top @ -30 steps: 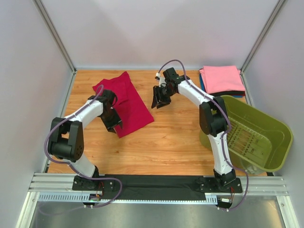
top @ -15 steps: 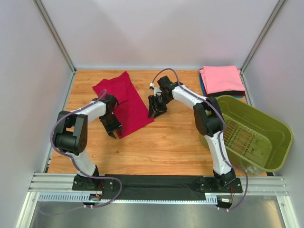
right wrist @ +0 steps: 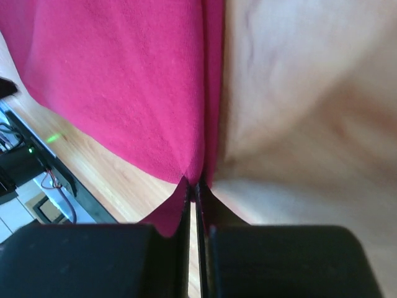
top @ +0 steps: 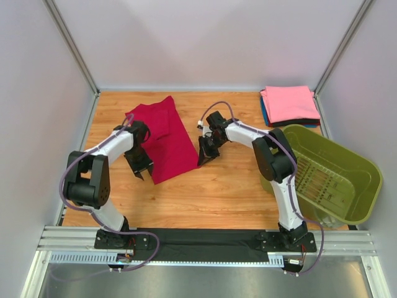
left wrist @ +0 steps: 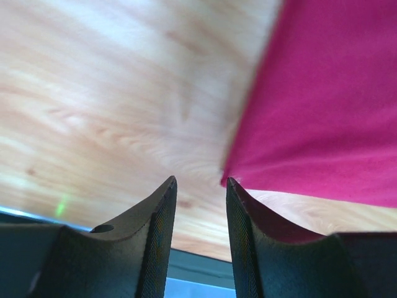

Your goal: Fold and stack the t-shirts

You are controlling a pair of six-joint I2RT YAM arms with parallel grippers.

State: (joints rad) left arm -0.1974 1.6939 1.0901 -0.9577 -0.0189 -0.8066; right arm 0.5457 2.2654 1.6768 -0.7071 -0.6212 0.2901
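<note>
The crimson-red t-shirt (top: 164, 136) lies partly folded on the left half of the table. My right gripper (top: 204, 159) is shut on its right edge; in the right wrist view the cloth (right wrist: 124, 81) is pinched between the closed jaws (right wrist: 195, 181). My left gripper (top: 139, 169) is open and empty at the shirt's near-left corner; in the left wrist view the gripper (left wrist: 200, 183) has the corner of the cloth (left wrist: 322, 105) touching its right fingertip. A folded stack with the pink t-shirt (top: 289, 102) on top, blue and black edges beneath, sits at the back right.
The olive-green plastic basket (top: 347, 162) stands tilted at the right edge, beside the right arm. Bare wood table (top: 229, 186) stretches between the shirt and the arm bases. Grey walls close in the left, back and right.
My right gripper moved toward me to the shirt's right edge and shut on it. My left gripper shifted left to the shirt's near-left corner.
</note>
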